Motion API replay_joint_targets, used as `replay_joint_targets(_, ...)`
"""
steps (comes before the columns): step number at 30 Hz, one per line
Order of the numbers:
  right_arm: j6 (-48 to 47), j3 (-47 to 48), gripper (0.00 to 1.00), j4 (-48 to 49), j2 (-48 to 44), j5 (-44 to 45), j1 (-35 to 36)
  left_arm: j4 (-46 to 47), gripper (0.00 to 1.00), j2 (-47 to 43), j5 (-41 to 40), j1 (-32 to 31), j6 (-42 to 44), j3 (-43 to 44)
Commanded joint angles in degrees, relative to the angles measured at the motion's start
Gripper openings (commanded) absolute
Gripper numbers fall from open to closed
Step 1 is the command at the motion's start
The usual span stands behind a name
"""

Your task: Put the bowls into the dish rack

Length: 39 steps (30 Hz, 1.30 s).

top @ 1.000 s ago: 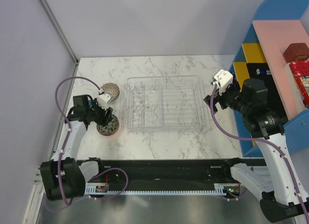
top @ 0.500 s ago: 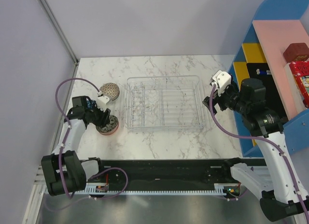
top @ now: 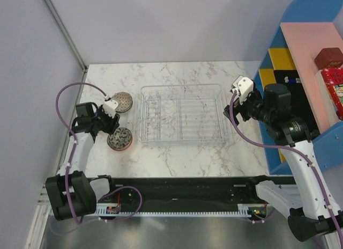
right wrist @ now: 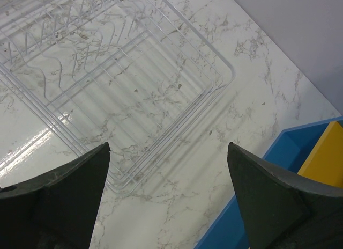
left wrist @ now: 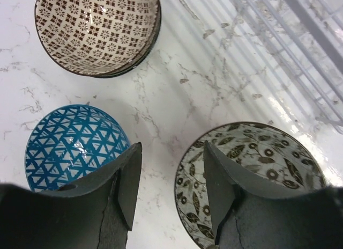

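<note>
Three upright bowls show in the left wrist view: a beige lattice bowl (left wrist: 96, 31), a blue bowl (left wrist: 72, 144) and a pale green leaf-patterned bowl (left wrist: 252, 174). My left gripper (left wrist: 171, 190) is open and empty, above the bare marble between the blue and green bowls. In the top view it (top: 111, 122) sits between the beige bowl (top: 124, 102) and the green bowl (top: 119, 139), which has a red-orange edge under it. The blue bowl is hidden there. The clear dish rack (top: 182, 143) holds nothing. My right gripper (top: 231, 107) is open and empty above the rack's right rim (right wrist: 214, 93).
A blue shelf unit (top: 300, 56) with yellow, black and pink shelves stands at the table's right edge, behind my right arm. A grey wall runs along the left side. The rack's near-left corner (left wrist: 300, 39) lies close to the green bowl.
My left gripper has moved off the green bowl toward the far side and now hovers between the bowls. My right gripper has barely moved.
</note>
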Motion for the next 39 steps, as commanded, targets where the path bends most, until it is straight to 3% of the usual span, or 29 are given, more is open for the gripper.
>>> replay_joint_targets(1, 0.11, 2.01, 0.98, -0.04, -0.08, -0.78, 0.22, 5.06, 0.56, 7.48, -2.35, 0.56, -0.43, 3.89)
replay_joint_targets(16, -0.07, 1.21, 0.97, -0.04, 0.8, -1.48, 0.22, -0.21, 0.54, 9.88, 1.96, 0.82, 6.17, 3.1)
replay_joint_targets(29, 0.37, 1.56, 0.98, -0.12, 1.15, -2.0, 0.3, -6.72, 0.51, 1.53, 3.63, 1.26, 9.94, 0.99)
replay_joint_targets(39, 0.73, 1.57, 0.98, -0.39, 0.63, -2.53, 0.3, -3.91, 0.46, 12.33, 2.05, 1.61, 11.79, 2.83)
